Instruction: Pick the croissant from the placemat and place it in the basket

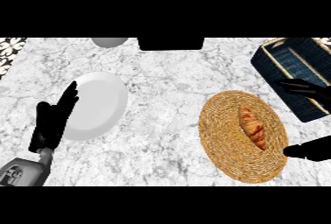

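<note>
A golden-brown croissant (253,128) lies on the round woven straw placemat (224,144), right of the counter's middle. The dark blue basket (289,61) with pale rim stands tilted at the far right. My right hand (313,93) comes in from the right edge, open, its fingers spread over the basket's near part and its thumb (304,151) low beside the placemat's right edge. The hand does not touch the croissant. My left hand (55,120) rests open at the left, fingers straight and pointing up, beside a white plate.
A white plate (97,105) lies left of centre, next to my left hand. A black box-like object (170,43) and a grey bowl (108,42) sit at the counter's far edge. Bare marble shows between the plate and the placemat.
</note>
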